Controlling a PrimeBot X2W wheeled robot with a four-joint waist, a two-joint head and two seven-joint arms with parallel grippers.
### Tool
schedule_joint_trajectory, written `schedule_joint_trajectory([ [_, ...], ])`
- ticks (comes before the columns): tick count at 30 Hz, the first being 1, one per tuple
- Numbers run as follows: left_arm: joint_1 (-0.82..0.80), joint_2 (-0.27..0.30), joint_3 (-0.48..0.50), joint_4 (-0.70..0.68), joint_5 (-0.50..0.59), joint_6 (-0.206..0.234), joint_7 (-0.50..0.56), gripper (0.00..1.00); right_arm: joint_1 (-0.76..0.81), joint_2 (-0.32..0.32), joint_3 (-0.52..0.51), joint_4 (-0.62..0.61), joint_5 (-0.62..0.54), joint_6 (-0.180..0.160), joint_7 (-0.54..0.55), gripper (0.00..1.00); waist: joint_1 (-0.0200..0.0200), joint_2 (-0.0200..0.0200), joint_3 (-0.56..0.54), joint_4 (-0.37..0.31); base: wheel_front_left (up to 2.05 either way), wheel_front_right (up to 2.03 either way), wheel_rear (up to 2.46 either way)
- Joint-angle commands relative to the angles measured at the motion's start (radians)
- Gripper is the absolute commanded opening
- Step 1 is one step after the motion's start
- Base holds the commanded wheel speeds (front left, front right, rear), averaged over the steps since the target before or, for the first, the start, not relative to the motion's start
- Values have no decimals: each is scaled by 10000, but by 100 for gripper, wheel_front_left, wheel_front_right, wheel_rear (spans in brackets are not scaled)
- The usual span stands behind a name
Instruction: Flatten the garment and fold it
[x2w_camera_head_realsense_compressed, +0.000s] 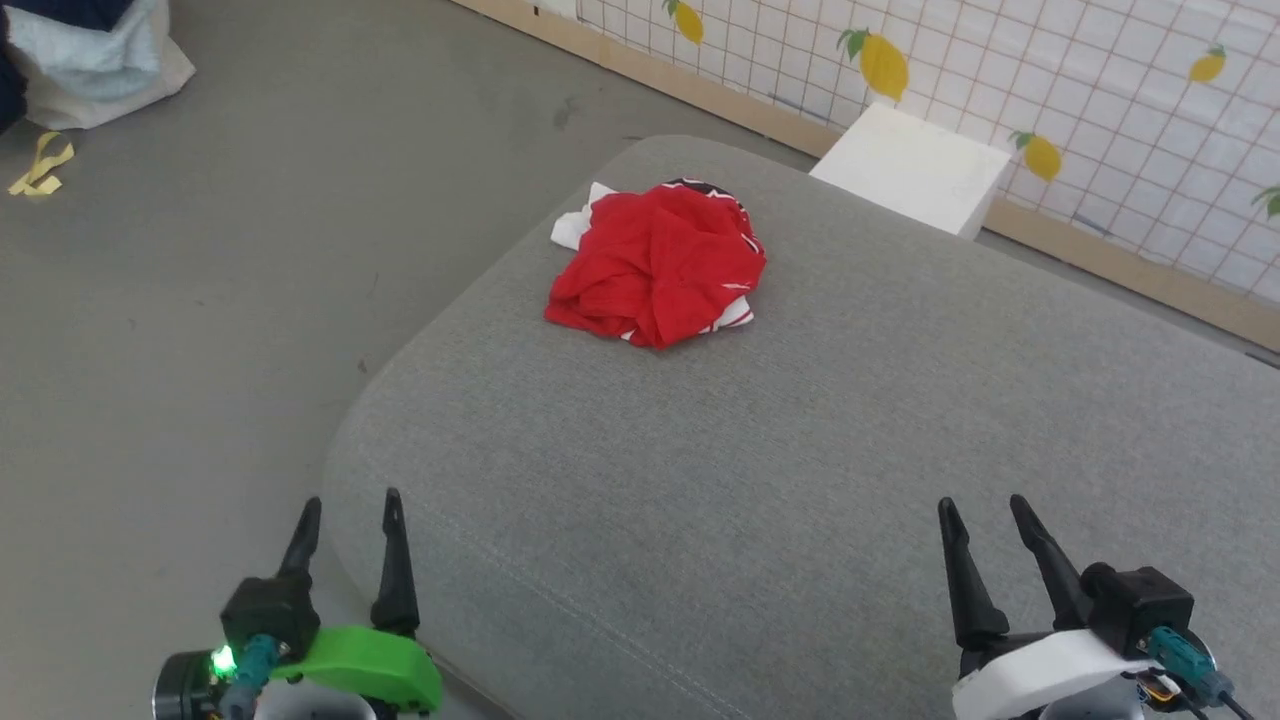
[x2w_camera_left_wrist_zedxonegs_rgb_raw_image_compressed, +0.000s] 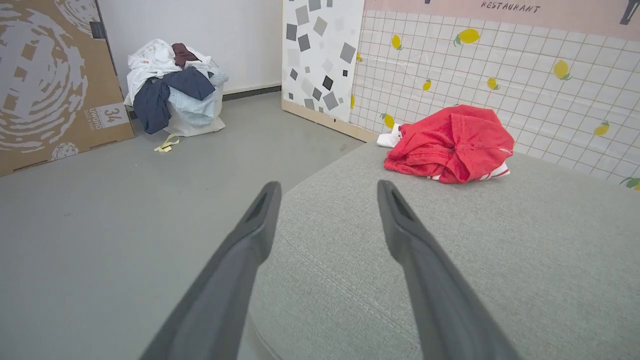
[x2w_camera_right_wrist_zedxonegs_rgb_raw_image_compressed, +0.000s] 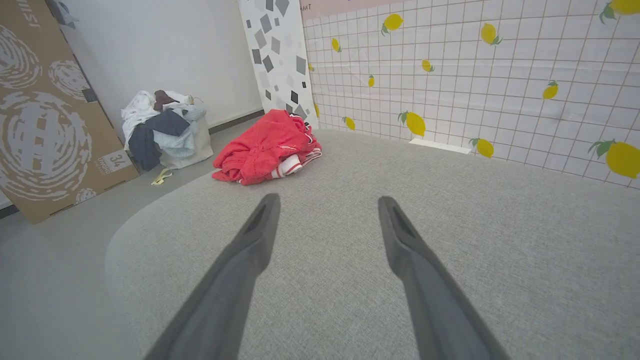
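The garment (x2w_camera_head_realsense_compressed: 658, 265) lies crumpled in a red heap with bits of white sleeve and striped trim, on the far left part of a grey padded surface (x2w_camera_head_realsense_compressed: 820, 450). It also shows as a red heap in the left wrist view (x2w_camera_left_wrist_zedxonegs_rgb_raw_image_compressed: 450, 144) and the right wrist view (x2w_camera_right_wrist_zedxonegs_rgb_raw_image_compressed: 267, 147). My left gripper (x2w_camera_head_realsense_compressed: 350, 505) stands open at the lower left, over the surface's near left edge, with nothing between its fingers. My right gripper (x2w_camera_head_realsense_compressed: 985, 510) stands open at the lower right above the surface, also empty. Both are well short of the garment.
Grey floor (x2w_camera_head_realsense_compressed: 200, 300) lies left of the surface. A bag of mixed clothes (x2w_camera_left_wrist_zedxonegs_rgb_raw_image_compressed: 172, 85) and a leaning cardboard box (x2w_camera_left_wrist_zedxonegs_rgb_raw_image_compressed: 50, 80) stand at the far wall. A white block (x2w_camera_head_realsense_compressed: 910, 165) sits behind the surface by the lemon-patterned tiled wall (x2w_camera_head_realsense_compressed: 1100, 90).
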Motion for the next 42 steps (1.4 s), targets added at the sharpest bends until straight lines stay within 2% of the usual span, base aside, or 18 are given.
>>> schedule_joint_trajectory([
  [1, -261, 75, 63, -99, -79, -93, -47, 100, -138, -1, 1, 12, 30, -17, -61, 100, 0, -1, 86, -98, 0, 0, 0],
  [9, -2065, 241, 347, 176, -462, -544, -47, 100, -370, -1, 5, -26, -249, -17, -61, 100, 0, -1, 609, -642, 0, 0, 0],
  [14, -3706, 392, 478, 1260, -992, -878, 12, 100, -636, -1, -93, -273, -613, -17, 82, 100, 0, -1, 1376, -1219, 0, 0, 0],
  [21, -6430, 735, 554, 3193, -1857, -1176, 872, 100, -1019, -1, -432, -1099, -1261, -17, 623, 100, 0, -1, 2840, -2080, 0, 0, 0],
  [25, -7961, 974, 554, 4382, -2315, -1258, 1778, 100, -1125, -1, -611, -1720, -1546, -17, 941, 100, 0, -1, 3745, -2580, 0, 0, 0],
  [31, -9898, 1247, 641, 6149, -2919, -1205, 3863, 100, -1157, -1, -906, -2626, -1758, -17, 1237, 100, 0, -1, 4890, -3268, 0, 0, 0],
  [36, -11096, 1395, 530, 7144, -3078, -842, 5761, 100, -1090, -1, -1130, -3307, -1814, -17, 1382, 100, 0, -1, 5665, -3634, 0, 0, 0],
  [42, -11588, 1433, 105, 8158, -2886, -260, 7917, 100, -1045, -1, -1293, -3739, -1734, -17, 1407, 100, 0, -1, 6178, -3818, 0, 0, 0],
])
